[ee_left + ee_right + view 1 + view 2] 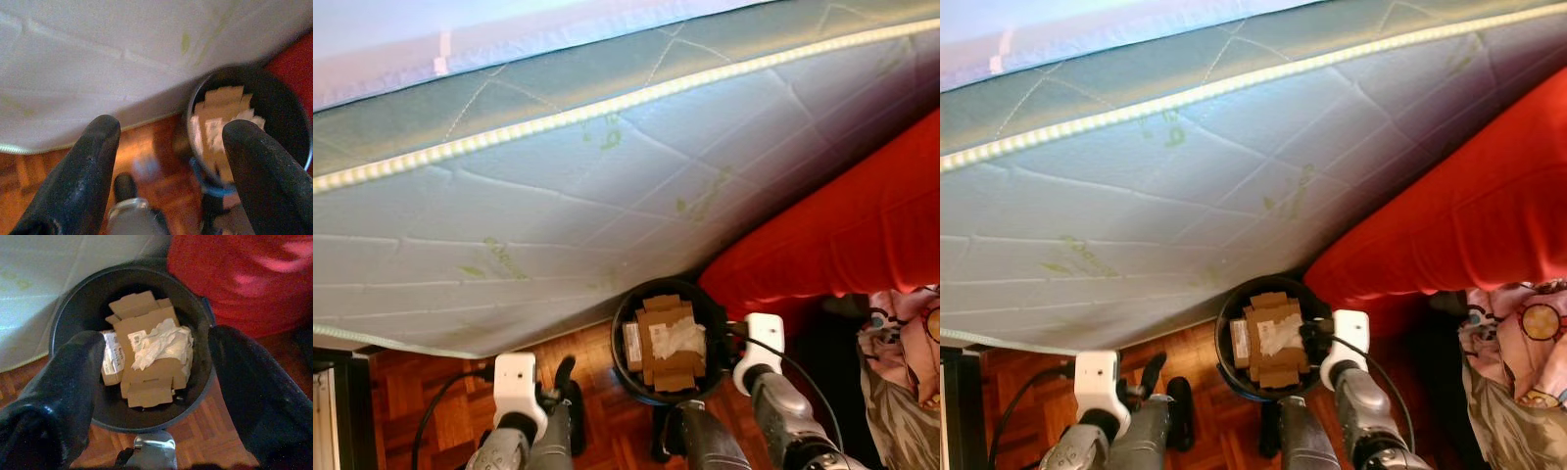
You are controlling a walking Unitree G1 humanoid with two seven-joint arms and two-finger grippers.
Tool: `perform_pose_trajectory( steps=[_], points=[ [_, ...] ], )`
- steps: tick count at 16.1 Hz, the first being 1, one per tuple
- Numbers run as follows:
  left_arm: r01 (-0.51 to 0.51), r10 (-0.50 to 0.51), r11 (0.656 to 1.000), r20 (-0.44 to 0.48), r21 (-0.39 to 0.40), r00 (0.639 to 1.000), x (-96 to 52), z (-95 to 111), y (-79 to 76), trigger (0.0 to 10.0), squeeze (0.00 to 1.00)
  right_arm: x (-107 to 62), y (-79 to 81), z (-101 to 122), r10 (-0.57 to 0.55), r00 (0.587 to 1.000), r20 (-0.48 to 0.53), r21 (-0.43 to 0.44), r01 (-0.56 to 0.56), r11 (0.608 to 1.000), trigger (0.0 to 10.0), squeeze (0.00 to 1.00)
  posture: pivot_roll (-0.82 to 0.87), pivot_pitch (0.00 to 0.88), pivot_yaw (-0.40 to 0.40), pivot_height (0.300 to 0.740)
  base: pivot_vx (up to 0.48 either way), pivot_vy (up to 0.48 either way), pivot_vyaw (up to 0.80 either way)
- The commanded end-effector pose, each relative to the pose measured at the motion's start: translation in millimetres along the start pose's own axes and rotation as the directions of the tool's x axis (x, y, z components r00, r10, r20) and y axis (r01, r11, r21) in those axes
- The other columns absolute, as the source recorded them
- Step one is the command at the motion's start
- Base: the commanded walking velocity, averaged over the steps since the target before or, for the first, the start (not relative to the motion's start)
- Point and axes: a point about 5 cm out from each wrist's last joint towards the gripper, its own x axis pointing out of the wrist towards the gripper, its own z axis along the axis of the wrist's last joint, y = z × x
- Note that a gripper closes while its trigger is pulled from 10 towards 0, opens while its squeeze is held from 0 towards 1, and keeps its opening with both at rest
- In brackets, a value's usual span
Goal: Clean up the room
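A black round bin (617, 338) stands on the parquet floor, at the foot of a tilted mattress. Inside it lie flat cardboard pieces (146, 328), a small printed box (113, 363) and a crumpled white paper (164, 345). My right gripper (157, 338) hovers open just above the bin's mouth, with nothing between its fingers. My left gripper (171, 129) is also open and empty, low over the floor to the left of the bin (293, 122).
A pale quilted mattress (558, 215) leans across the view right behind the bin. A red cover (842, 235) hangs at the right, with patterned cloth (901, 333) below it. Dark furniture (333, 411) stands at the left edge. Bare parquet (421, 392) lies front left.
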Motion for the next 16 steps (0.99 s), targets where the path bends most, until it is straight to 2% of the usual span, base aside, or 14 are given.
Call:
perform_pose_trajectory(
  steps=[1, 3, 4, 6, 7, 9, 10, 12, 13, 16],
  points=[
    [-0.019, 0.019, 1.0, -0.059, 0.0, 0.998, -5.9, -17, 6.5, 10.0, 0.0, -7.9, -8.6, -17, -0.034, 0.999, -0.037, 0.037, 0.035, 0.999, 10.0, 0.0, 0.16, 0.294, -0.041, 0.695, 0.0, 0.0, 0.0],
    [-0.037, 0.038, 0.999, -0.096, 0.007, 0.995, -0.9, -25, 15.0, 10.0, 0.0, -10.9, -10.7, -23, -0.041, 0.998, -0.046, 0.062, 0.043, 0.997, 10.0, 0.0, 0.15, 0.246, -0.035, 0.695, 0.0, 0.0, 0.0],
    [-0.052, 0.053, 0.999, -0.131, 0.015, 0.99, 3.3, -33, 20.9, 10.0, 0.0, -14.0, -8.0, -33, -0.023, 0.997, -0.08, 0.068, 0.029, 0.997, 10.0, 0.0, 0.15, 0.215, -0.033, 0.695, 0.0, 0.0, 0.0],
    [-0.057, 0.059, 0.998, -0.144, 0.018, 0.988, 7.1, -37, 23.6, 10.0, 0.0, -14.5, -5.2, -36, -0.015, 0.996, -0.093, 0.075, 0.022, 0.997, 10.0, 0.0, 0.14, 0.189, -0.031, 0.695, 0.0, 0.0, 0.0],
    [-0.069, 0.071, 0.997, -0.18, 0.022, 0.981, 9.5, -44, 27.2, 10.0, 0.0, -16.1, -1.6, -43, -0.004, 0.993, -0.121, 0.071, 0.012, 0.997, 10.0, 0.0, 0.14, 0.162, -0.029, 0.695, 0.0, 0.0, 0.0],
    [-0.095, 0.097, 0.995, -0.241, 0.022, 0.966, 5.1, -56, 33.3, 10.0, 0.0, -19.0, -0.8, -50, 0.002, 0.988, -0.152, 0.052, 0.006, 0.999, 10.0, 0.0, 0.13, 0.146, -0.03, 0.695, 0.0, 0.0, 0.0],
    [-0.142, 0.14, 0.99, -0.305, 0.014, 0.942, -1.0, -68, 43.2, 10.0, 0.0, -19.5, -0.1, -52, 0.008, 0.985, -0.171, 0.037, -0.001, 0.999, 10.0, 0.0, 0.13, 0.125, -0.032, 0.695, 0.0, 0.0, 0.0],
    [-0.191, 0.177, 0.982, -0.345, -0.007, 0.922, -6.8, -77, 50.4, 10.0, 0.0, -20.2, -0.6, -54, 0.013, 0.983, -0.185, -0.002, -0.013, 1.0, 10.0, 0.0, 0.12, 0.116, -0.035, 0.695, 0.0, 0.0, 0.0],
    [-0.217, 0.195, 0.976, -0.373, -0.018, 0.907, -10.9, -82, 53.2, 10.0, 0.0, -20.6, -0.2, -55, 0.024, 0.98, -0.196, -0.029, -0.031, 0.999, 10.0, 0.0, 0.12, 0.104, -0.042, 0.695, 0.0, 0.0, 0.0],
    [-0.262, 0.229, 0.965, -0.424, -0.019, 0.876, -16.9, -92, 55.4, 10.0, 0.0, -23.8, -4.2, -61, 0.008, 0.973, -0.231, -0.037, -0.017, 0.999, 10.0, 0.0, 0.12, 0.089, -0.058, 0.695, 0.0, 0.0, 0.0]
  ],
)
